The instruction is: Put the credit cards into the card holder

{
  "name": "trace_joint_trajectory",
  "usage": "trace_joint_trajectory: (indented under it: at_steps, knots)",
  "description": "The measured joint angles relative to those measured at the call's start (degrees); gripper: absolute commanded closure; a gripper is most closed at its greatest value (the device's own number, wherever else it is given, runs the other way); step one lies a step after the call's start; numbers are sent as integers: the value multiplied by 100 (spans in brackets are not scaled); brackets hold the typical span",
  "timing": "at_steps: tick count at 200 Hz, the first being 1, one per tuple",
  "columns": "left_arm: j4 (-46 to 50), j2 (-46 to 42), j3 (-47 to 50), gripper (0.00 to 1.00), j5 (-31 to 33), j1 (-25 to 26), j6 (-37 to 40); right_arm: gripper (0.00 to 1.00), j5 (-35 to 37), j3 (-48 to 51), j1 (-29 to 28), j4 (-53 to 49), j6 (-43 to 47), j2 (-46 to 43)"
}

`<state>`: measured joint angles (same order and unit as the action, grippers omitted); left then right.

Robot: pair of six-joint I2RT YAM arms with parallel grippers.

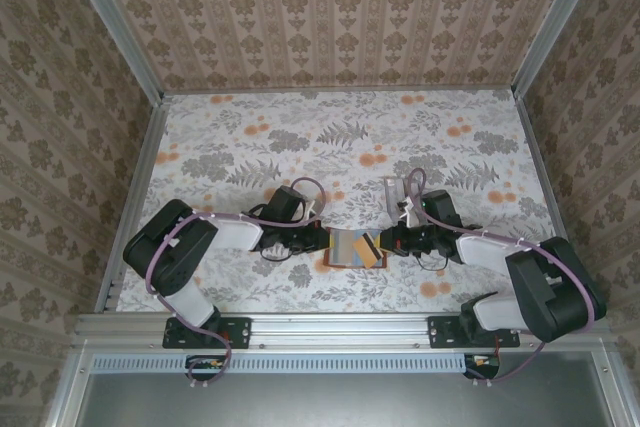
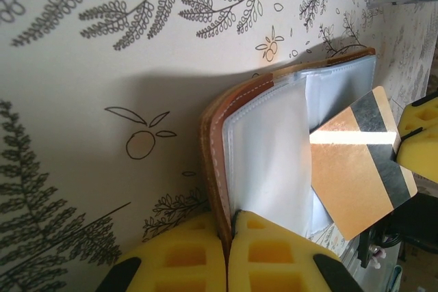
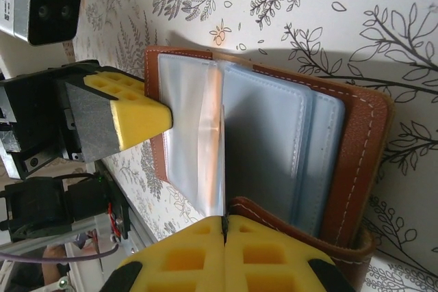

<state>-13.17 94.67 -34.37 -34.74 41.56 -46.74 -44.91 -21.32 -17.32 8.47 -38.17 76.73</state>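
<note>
Card holder (image 2: 213,141) open on the tabletop (image 1: 300,137), tan credit card (image 2: 349,176) cornering into its clear sleeve (image 2: 270,169).
Left tool (image 2: 230,237) clenched on its leather cover, right tool (image 3: 224,237) grasping the card; I judge it stiff, slick: hold the outer edge.

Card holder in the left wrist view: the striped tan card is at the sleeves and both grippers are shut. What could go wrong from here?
1. The tan card, pinched by the right gripper, sits skewed to the clear sleeves. Its corner may catch, or slide between sleeves rather than into a pocket.
2. The left gripper grips the card holder by one cover edge, so pushing the card in could pivot the holder or pull it free.
</note>
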Motion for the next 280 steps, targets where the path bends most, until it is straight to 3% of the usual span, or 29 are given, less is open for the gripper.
trace_joint_trajectory:
  at_steps: [143, 192, 245, 280]
  knots:
    - [-448, 184, 17, 100, 26, 15, -168, 100, -92, -85, 70, -90, 24, -48]
    - [-525, 214, 17, 100, 13, 48, -170, 100, -24, -83, 68, 367, -24, 315]
    - [-601, 260, 9, 100, 9, 72, -232, 100, 713, 76, 50, 988, -570, 369]
    - [-741, 289, 13, 100, 31, 92, -503, 100, 1325, 269, -249, 1279, -953, 190]
